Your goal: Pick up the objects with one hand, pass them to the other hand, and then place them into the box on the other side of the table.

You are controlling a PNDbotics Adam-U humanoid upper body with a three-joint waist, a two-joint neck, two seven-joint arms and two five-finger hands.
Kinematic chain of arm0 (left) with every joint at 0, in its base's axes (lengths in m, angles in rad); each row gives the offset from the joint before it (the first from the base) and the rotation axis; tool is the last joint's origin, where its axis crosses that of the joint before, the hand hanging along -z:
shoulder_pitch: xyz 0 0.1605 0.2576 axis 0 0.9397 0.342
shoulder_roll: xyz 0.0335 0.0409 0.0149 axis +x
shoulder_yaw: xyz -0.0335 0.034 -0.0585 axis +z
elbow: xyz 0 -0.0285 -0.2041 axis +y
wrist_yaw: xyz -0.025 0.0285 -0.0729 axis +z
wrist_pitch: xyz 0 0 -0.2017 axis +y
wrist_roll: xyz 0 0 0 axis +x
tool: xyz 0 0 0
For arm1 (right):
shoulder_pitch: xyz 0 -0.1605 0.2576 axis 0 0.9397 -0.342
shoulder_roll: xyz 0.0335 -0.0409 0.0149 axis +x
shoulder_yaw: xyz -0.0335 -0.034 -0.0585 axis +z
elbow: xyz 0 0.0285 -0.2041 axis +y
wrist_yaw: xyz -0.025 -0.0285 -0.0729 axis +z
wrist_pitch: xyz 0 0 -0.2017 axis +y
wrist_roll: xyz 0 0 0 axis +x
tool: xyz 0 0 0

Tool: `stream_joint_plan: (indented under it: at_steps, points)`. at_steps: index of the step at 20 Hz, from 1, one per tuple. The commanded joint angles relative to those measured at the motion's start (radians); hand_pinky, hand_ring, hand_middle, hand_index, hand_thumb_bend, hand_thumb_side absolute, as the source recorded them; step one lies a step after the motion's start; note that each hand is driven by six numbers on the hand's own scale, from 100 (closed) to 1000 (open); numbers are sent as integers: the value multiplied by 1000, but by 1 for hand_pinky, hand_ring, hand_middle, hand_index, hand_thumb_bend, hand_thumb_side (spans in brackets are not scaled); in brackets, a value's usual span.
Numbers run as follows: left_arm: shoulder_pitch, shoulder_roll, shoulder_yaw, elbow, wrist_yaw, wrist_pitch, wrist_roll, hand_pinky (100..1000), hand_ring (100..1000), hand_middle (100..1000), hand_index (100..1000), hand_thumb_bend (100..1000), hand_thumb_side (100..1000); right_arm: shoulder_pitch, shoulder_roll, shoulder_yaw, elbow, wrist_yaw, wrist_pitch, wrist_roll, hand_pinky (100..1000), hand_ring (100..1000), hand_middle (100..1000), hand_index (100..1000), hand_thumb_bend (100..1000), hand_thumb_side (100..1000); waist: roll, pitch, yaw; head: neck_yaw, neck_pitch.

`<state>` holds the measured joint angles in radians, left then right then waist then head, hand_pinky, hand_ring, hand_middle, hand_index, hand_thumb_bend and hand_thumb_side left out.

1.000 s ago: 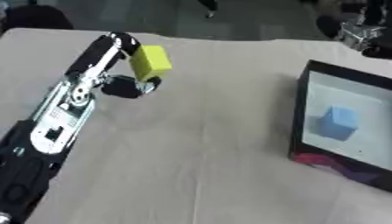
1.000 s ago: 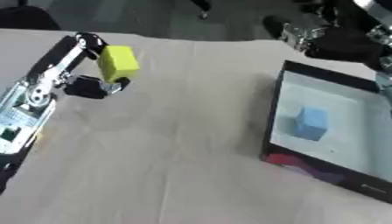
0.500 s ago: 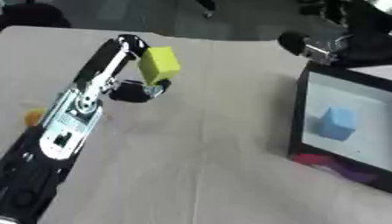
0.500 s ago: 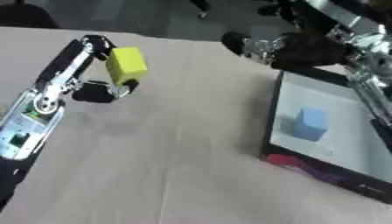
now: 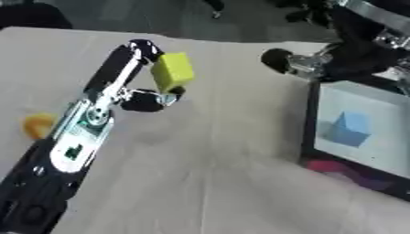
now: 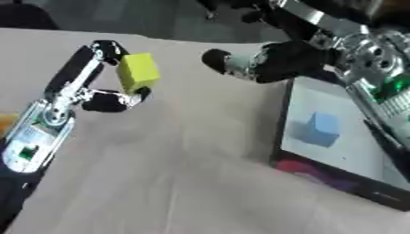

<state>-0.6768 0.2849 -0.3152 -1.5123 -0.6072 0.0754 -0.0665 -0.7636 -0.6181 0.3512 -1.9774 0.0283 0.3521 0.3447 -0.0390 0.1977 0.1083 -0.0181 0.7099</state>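
While the left hand point(image 5: 144, 87) pinches the yellow block point(image 5: 172, 71) between its upper fingers and the thumb below, the block rides clear of the table, raised above the beige tablecloth point(image 5: 200, 173) on the left half of the work area. It looks like a small, squared foam or plastic piece: probably light, stiff enough to keep its shape, with flat matte faces that should not slip much. Two opposite flat faces are the natural place to take hold, and the side turned toward the middle of the table appears free for a second grasp.

Further right, the right hand point(image 6: 256, 64) reaches in from the upper right, near the block but apart from it; its fingers are too dark and blurred to say whether they are spread or curled. Beyond it sits the box point(image 5: 310, 123), dark-rimmed with a pale floor, where a blue cube point(image 5: 349, 129) already lies. A small orange thing point(image 5: 37, 125) rests on the cloth at the far left.
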Motion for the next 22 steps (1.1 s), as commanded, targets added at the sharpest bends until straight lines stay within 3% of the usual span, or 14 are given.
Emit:
stream_joint_plan:
  at_steps: [1, 10, 22]
  points:
    - [-10, -4, -3, -21, -15, -19, 3, 722, 686, 593, 486, 100, 178, -33, 3, 8, 10, 30, -7, 27, 943, 1000, 914, 907, 461, 399, -13, -29, 1, -5, -1]
    - [-12, -22, -11, -23, -42, -56, -2, 725, 689, 595, 485, 100, 167, -82, 38, 42, 43, 82, -55, 111, 939, 1000, 905, 901, 471, 307, -15, -31, 6, -18, 4]
    - [-16, -32, -26, -53, -27, -86, -14, 724, 687, 592, 482, 100, 176, -134, 72, 85, 88, 168, -113, 157, 928, 974, 865, 868, 467, 234, -15, -34, 10, -24, 20]
